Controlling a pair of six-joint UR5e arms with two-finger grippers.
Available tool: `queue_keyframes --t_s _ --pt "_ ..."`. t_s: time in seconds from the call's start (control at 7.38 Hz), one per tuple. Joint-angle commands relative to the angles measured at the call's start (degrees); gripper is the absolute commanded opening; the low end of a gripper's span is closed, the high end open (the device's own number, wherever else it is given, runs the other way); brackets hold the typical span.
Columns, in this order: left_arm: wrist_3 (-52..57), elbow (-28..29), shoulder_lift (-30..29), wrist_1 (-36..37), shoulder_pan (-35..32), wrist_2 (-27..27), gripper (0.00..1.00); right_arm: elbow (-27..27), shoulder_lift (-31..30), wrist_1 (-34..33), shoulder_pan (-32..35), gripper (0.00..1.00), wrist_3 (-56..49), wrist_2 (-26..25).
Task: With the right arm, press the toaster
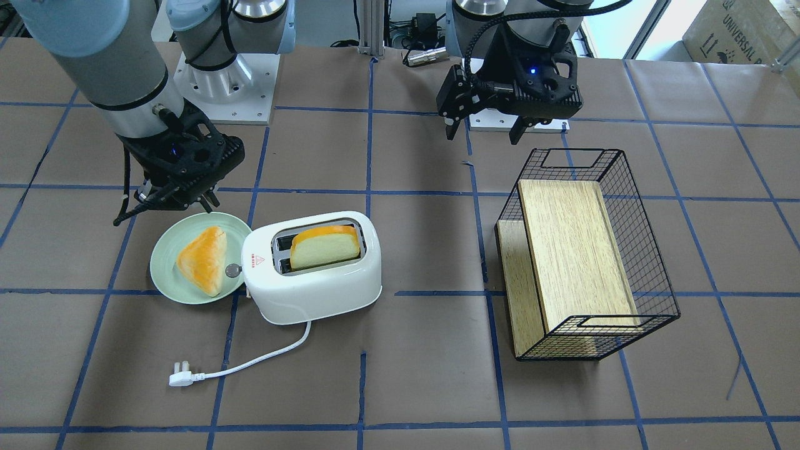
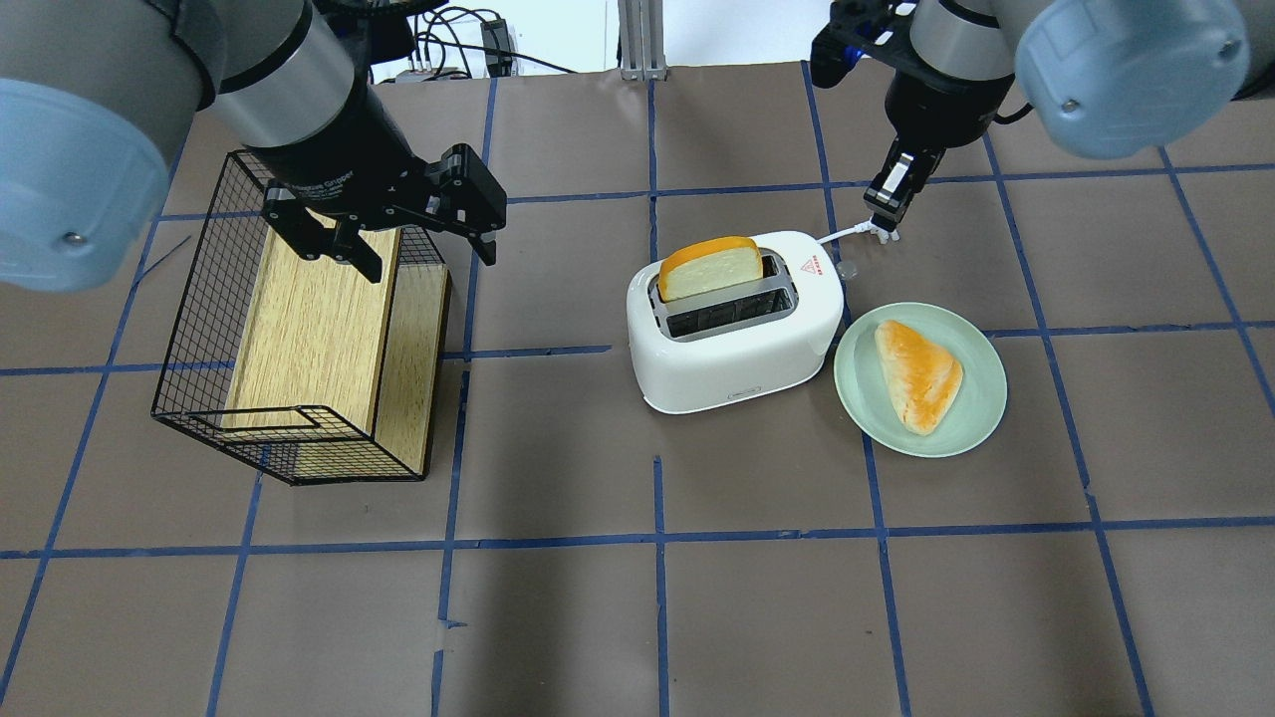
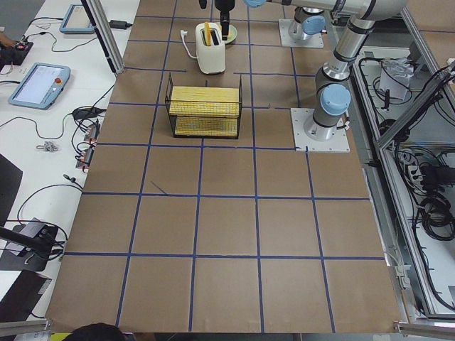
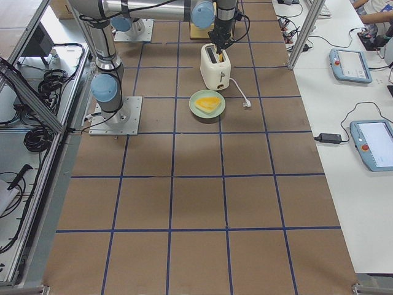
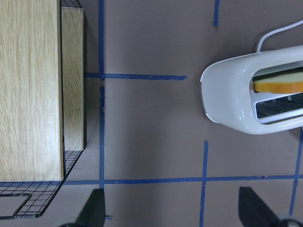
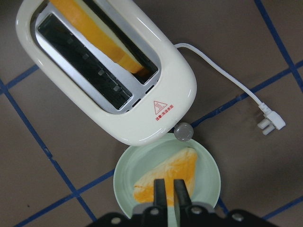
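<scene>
The white two-slot toaster (image 1: pixel 312 287) stands mid-table with a slice of bread (image 1: pixel 325 247) upright in one slot. Its grey knob (image 1: pixel 233 270) and red triangle label are at the end next to a green plate (image 1: pixel 164 250). The toaster also shows in the overhead view (image 2: pixel 737 339) and in the right wrist view (image 6: pixel 175 90). My right gripper (image 1: pixel 201 199) hovers above the plate beside the knob end, touching nothing. Its fingers (image 6: pixel 162 187) are together, pointing down over the plate. My left gripper (image 2: pixel 418 244) is open and empty above the table beside the wire basket.
The plate holds a triangular piece of bread (image 2: pixel 921 373). The toaster's white cord ends in a plug (image 1: pixel 180 378) lying loose on the table. A black wire basket (image 2: pixel 189 329) holds wooden boards (image 2: pixel 309 329) on the robot's left side.
</scene>
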Motion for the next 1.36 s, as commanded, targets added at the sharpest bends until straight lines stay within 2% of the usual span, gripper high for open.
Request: queue_keyframes --t_s 0.0,0.27,0.41,0.54,0.68,0.95,1.22 --pt "0.00 -0.02 0.00 0.00 0.00 0.00 1.00 0.44 -4.98 1.41 0.03 0.20 21.44 -0.50" --pt "0.00 -0.02 0.00 0.00 0.00 0.00 1.00 0.17 -5.01 3.26 0.03 0.24 37.18 0.20" --pt "0.00 -0.02 0.00 0.00 0.00 0.00 1.00 0.52 -4.92 3.61 -0.06 0.32 44.39 0.46" --pt "0.00 -0.02 0.00 0.00 0.00 0.00 1.00 0.78 -4.92 3.44 -0.32 0.50 44.81 -0.40" --pt "0.00 -0.02 0.00 0.00 0.00 0.00 1.00 1.05 -4.92 3.09 -0.32 0.74 44.73 -0.50" --pt "0.00 0.07 0.00 0.00 0.00 0.00 1.00 0.88 -4.92 2.57 -0.41 0.92 44.81 -0.06" --pt "0.00 -0.02 0.00 0.00 0.00 0.00 1.00 1.75 -5.36 2.83 -0.41 0.96 44.56 -0.15"
